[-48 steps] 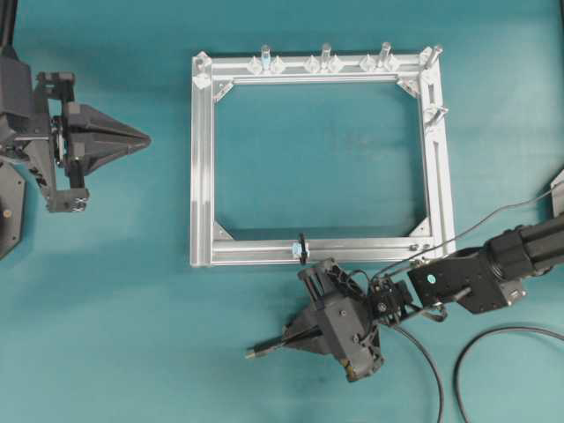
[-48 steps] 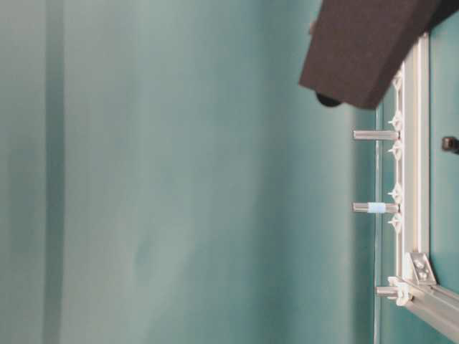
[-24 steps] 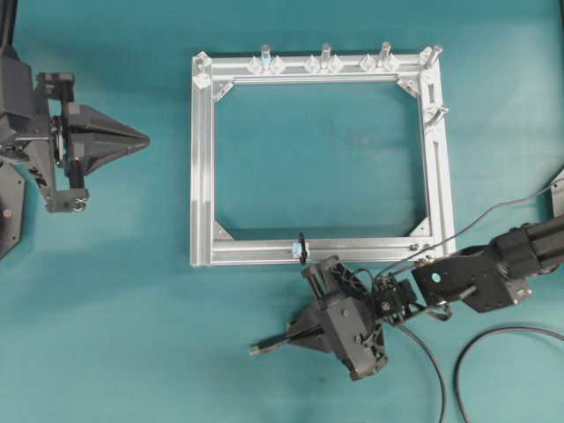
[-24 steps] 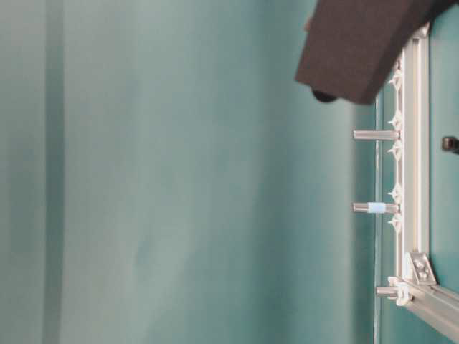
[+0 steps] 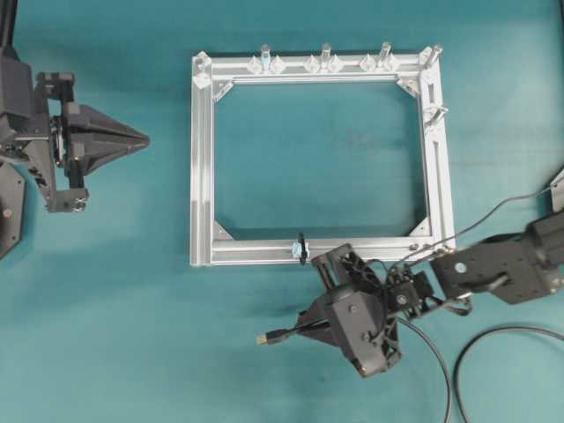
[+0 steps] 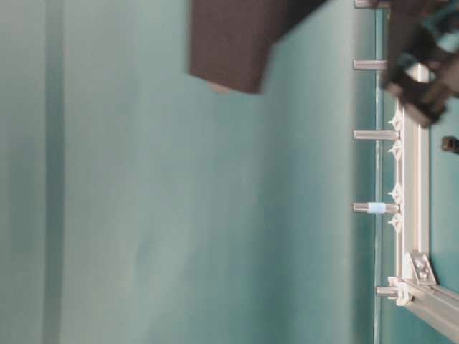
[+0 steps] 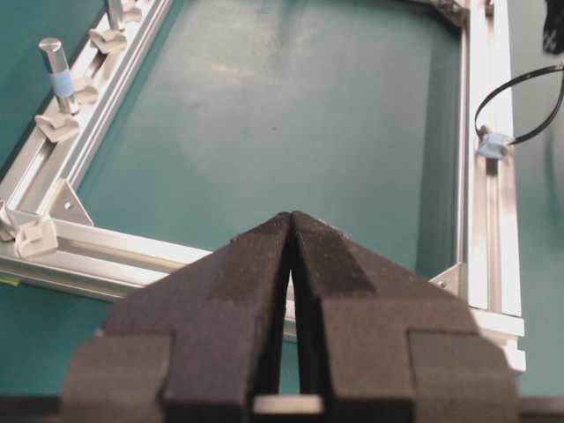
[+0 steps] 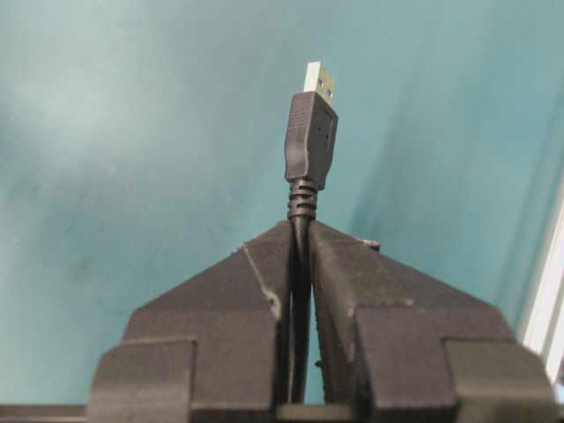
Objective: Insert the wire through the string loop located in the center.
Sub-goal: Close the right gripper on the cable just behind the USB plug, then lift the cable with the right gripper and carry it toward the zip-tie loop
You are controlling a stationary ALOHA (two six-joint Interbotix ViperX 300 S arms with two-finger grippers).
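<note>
The wire [image 8: 301,204] is a thin black cable ending in a black plug [image 8: 310,132] with a metal tip. My right gripper [image 8: 300,226] is shut on it just behind the plug. In the overhead view that gripper [image 5: 304,328] is in front of the frame's near bar, with the plug [image 5: 263,337] sticking out to the left. The string loop [image 5: 302,248] is a small black ring on the near bar of the silver frame [image 5: 201,176], beside a bluish fitting [image 7: 491,145]. The loop [image 7: 515,95] stands apart from the plug. My left gripper [image 5: 145,138] is shut and empty, left of the frame.
Upright silver pegs [image 5: 325,55] stand along the frame's far bar and right bar. Dark cables [image 5: 493,335] curve over the teal mat at the lower right. In the table-level view a blurred dark arm part [image 6: 237,43] covers the top.
My right gripper has shifted a little right and turned, still holding the wire. The plug tip now sits slightly farther right and closer to the frame. The left arm has not moved.
</note>
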